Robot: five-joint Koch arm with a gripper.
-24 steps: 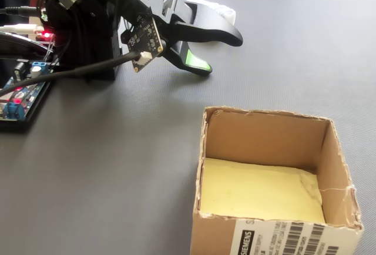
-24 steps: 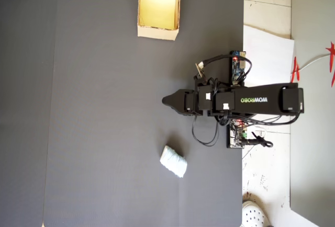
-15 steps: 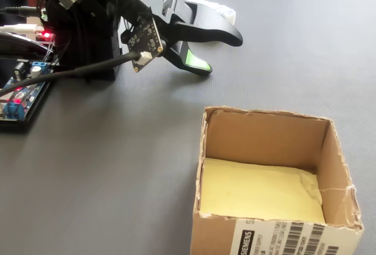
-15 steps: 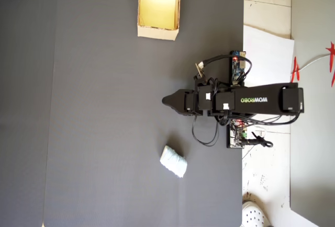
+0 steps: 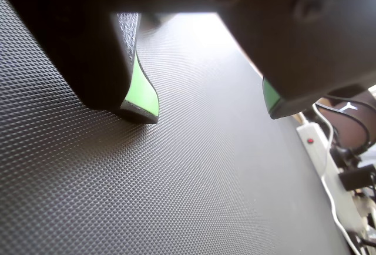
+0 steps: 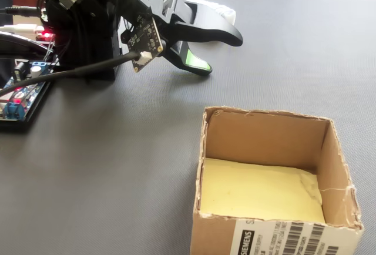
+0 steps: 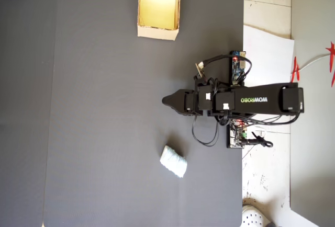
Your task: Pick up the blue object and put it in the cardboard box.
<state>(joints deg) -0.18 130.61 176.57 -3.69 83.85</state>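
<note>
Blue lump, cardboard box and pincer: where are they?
blue lump (image 7: 173, 161), overhead view, its wrinkly middle.
cardboard box (image 6: 338, 167), fixed view, its right wall.
pincer (image 5: 211, 111), wrist view, gap between green-lined tips.

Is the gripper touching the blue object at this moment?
Apart. The overhead view shows bare mat between the gripper and the blue object.

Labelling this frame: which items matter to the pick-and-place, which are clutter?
Job: pale blue-white wrinkly soft lump; tan cardboard box with yellowish inside; black pincer with green pads, open, empty.
Clutter: blue circuit boards; white paper sheet; white shoe.
</note>
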